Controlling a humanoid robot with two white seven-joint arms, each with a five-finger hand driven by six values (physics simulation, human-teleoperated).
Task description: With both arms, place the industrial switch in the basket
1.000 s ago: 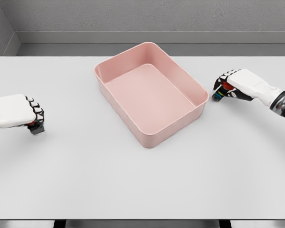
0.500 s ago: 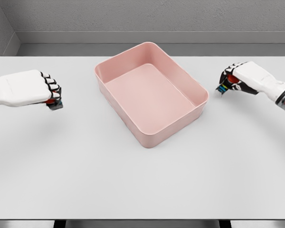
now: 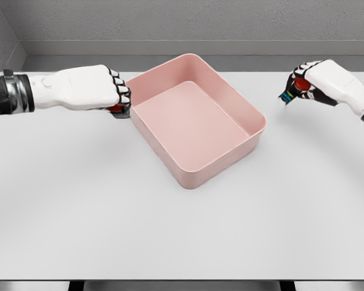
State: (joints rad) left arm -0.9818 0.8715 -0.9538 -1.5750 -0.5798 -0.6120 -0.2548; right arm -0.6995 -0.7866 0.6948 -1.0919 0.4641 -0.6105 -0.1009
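From the head view we see a pink basket (image 3: 194, 118) sitting slightly turned near the middle of a white table (image 3: 170, 230), open side up.

Our left hand (image 3: 91, 88) reaches in from the left edge and hangs just beside the basket's left rim, its fingers (image 3: 122, 94) curled tight around a small item. Only a sliver of red and dark casing (image 3: 118, 110) shows beneath the knuckles; we take it for an industrial switch, though most of it is hidden by the fist.

Our right hand (image 3: 324, 82) comes in from the right edge and is held well apart from the basket, off its right side. Its fingers are closed around a second industrial switch (image 3: 293, 90), which shows a red button at the top and a dark body with small coloured marks at its lower end. It looks lifted clear of the tabletop.
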